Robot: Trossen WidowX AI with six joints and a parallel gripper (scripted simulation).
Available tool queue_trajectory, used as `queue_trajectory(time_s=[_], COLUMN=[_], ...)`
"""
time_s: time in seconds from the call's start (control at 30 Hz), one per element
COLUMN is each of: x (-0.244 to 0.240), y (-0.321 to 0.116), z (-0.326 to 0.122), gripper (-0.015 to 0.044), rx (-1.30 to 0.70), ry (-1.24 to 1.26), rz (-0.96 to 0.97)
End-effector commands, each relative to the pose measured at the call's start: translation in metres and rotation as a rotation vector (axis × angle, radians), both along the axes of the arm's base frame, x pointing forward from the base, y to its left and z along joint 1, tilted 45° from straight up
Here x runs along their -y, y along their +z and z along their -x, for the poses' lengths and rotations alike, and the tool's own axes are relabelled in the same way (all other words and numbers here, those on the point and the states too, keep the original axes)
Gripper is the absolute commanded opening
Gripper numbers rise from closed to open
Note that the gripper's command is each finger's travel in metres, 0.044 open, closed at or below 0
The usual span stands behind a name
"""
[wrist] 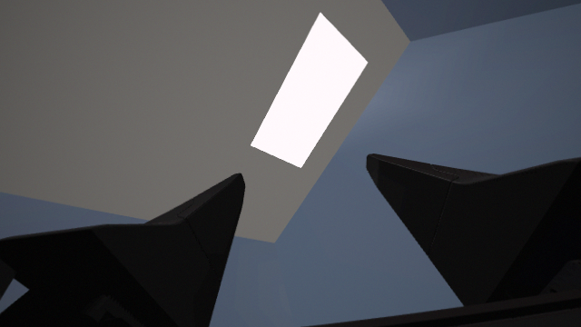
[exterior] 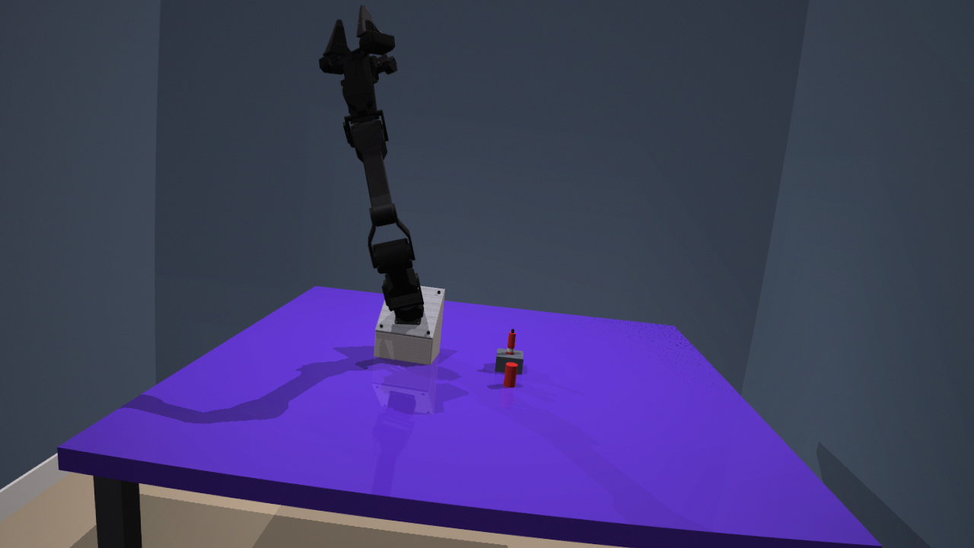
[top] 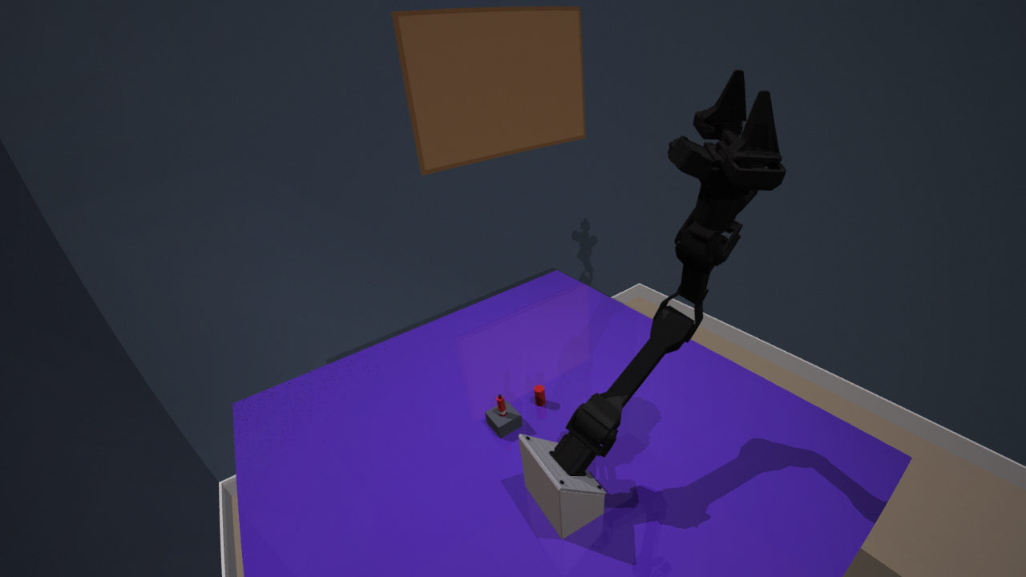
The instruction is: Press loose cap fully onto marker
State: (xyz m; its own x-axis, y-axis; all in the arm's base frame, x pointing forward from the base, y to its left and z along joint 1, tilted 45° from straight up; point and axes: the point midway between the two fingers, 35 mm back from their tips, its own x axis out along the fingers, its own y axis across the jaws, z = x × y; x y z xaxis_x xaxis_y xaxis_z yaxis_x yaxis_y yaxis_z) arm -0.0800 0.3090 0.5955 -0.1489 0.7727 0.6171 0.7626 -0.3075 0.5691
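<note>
Dark grey-blue walls close in the room, with a brown panel set flat against one wall in the top view and a bright white rectangular light set in the grey ceiling in the wrist view. A glossy purple surface carries everything. On it sits a pale grey base block, and from this the black arm rises almost straight up, leaning slightly, so that the tool points at the ceiling, far above the task's things. Its two pointed fingers stand wide apart, nearly at full spread, and nothing is between them; only ceiling and wall show through the gap. Near the base, the small dark grey holder block rests on the surface with the red marker standing upright in it, its dark tip bare. The red cap stands upright on the surface just beside the holder block, on the side away from the far wall in the exterior view, apart from the marker. The arm's long shadow stretches across the surface away from the base.
</note>
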Motion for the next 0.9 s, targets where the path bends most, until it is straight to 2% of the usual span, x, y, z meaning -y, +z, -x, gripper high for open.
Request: queue_trajectory(time_s=[0.0,0.17,0.5,0.87], x=[-0.002,-0.044,-0.091,-0.061], y=[-0.001,-0.042,-0.143,-0.25], z=[-0.001,-0.041,-0.16,-0.289], gripper=[0.0374,0.0242,0.0241,0.0241], rx=[0.002,0.063,0.172,0.246], ry=[-0.007,-0.199,-0.598,-0.927], rz=[0.006,0.169,0.563,1.019])
